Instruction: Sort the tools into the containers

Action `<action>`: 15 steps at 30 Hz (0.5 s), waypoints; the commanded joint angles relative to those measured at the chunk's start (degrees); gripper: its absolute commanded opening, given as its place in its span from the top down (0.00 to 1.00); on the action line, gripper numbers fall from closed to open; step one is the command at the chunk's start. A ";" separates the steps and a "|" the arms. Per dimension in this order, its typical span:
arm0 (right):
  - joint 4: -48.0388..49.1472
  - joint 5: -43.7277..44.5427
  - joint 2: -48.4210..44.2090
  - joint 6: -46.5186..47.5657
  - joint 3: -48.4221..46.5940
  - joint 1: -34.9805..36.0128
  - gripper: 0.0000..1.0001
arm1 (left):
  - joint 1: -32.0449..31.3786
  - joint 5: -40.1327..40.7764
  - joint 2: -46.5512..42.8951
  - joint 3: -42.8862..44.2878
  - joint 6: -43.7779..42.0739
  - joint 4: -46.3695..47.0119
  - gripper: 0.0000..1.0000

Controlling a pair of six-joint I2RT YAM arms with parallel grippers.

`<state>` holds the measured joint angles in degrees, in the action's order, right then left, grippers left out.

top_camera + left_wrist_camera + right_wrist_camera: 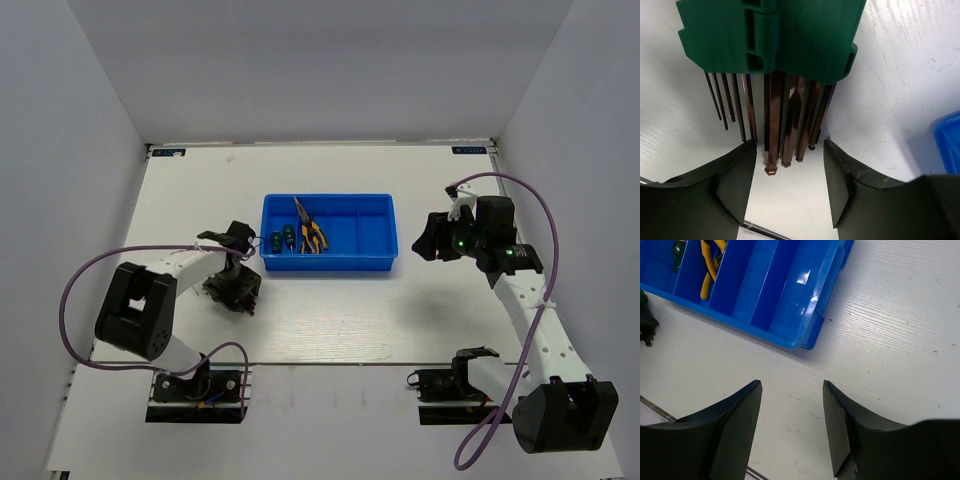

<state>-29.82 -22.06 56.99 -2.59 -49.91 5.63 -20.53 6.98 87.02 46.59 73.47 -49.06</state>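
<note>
One blue plastic tray (350,263) sits mid-tabletop (330,330). It is shallow, glossy and rectangular, and straight dividers split it into several compartments. Two stubby green-handled screwdrivers (289,236) lie side by side in its leftmost compartment. In the next compartment lie the yellow-and-black pliers (312,234), dark noses pointing to the far side; they overlap so closely from above that I cannot separate a pair.

One hex key set (772,125) is outside the tray, on the tabletop just off its near left corner. The left wrist view alone shows its detail: a blocky green moulded holder (805,35) and some nine dark reddish six-sided steel rods fanned out, thin ones on one side and thick ones in the middle. The left hand (789,150) is open, with its two black, matte fingers flanking the key tips. Pale tabletop shows between the thick keys and each finger; I cannot tell whether the outer keys touch the fingers.

The right hand (791,385) is also open, with nothing between its fingers, above bare, grained white tabletop right of the tray. Its wrist view shows the tray's corner and a yellow plier handle (707,265).
</note>
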 commanded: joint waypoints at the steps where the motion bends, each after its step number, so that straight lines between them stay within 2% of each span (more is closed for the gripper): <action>1: 0.64 -1.05 -0.65 0.30 0.08 -0.27 0.42 | -0.12 2.59 1.31 0.78 0.09 1.60 0.34; 2: 0.64 -1.05 -0.65 0.30 0.08 -0.44 0.42 | -0.12 2.60 1.31 -0.78 0.09 1.60 0.39; 5: 0.47 -1.14 -0.74 0.30 -0.01 -0.53 0.42 | -0.12 2.60 0.70 -3.77 0.61 2.21 0.43; 8: 0.38 -1.40 -0.74 0.22 -0.10 -0.62 0.42 | -0.12 2.60 0.69 -5.18 0.62 3.53 0.43; 13: 0.29 -1.67 -1.00 0.04 -0.10 -1.14 0.42 | -0.12 2.07 1.21 -7.82 0.62 5.54 0.36; 15: 0.38 -1.75 -1.09 0.04 -0.19 -1.15 0.42 | -0.12 2.07 1.22 -8.52 0.62 6.43 0.36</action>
<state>-29.87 -22.72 56.99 -2.61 -49.91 4.93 -20.51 6.46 84.84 43.48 73.54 -45.63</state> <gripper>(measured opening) 0.583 0.630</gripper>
